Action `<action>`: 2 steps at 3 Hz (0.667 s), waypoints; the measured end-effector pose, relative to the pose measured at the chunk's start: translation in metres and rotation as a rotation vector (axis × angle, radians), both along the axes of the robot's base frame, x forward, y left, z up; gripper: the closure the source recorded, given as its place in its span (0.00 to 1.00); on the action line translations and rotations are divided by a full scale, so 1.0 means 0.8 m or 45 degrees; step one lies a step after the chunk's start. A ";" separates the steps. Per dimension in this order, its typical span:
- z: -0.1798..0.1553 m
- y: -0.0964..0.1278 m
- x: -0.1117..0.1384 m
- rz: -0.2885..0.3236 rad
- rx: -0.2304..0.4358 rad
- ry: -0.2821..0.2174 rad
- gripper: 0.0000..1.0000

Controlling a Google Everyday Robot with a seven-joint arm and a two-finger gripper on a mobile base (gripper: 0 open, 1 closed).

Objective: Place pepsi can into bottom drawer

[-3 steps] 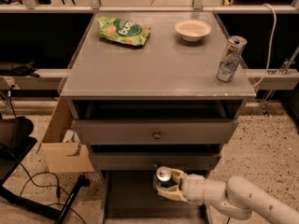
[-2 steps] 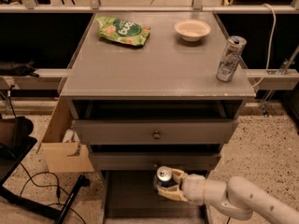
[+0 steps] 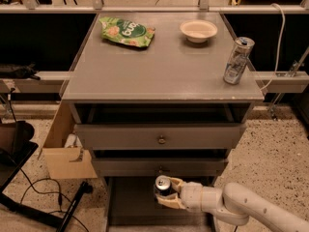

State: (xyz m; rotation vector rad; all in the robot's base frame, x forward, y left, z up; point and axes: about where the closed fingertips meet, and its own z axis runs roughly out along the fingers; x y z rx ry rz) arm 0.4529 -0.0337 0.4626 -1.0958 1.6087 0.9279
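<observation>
My tool (image 3: pixel 169 193) is closed around the pepsi can (image 3: pixel 162 186) and holds it standing up, silver top up. The can is right over the open bottom drawer (image 3: pixel 133 204). I think it must go straight down.

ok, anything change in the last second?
The gripper, fingers shut on the pepsi can, has edged slightly left above the open bottom drawer. The can is still held upright, not released. The silver can, bowl and chip bag are unchanged.
</observation>
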 end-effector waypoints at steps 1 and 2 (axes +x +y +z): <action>-0.093 0.014 0.017 0.005 -0.034 0.062 1.00; -0.177 0.026 0.026 0.052 -0.019 0.075 1.00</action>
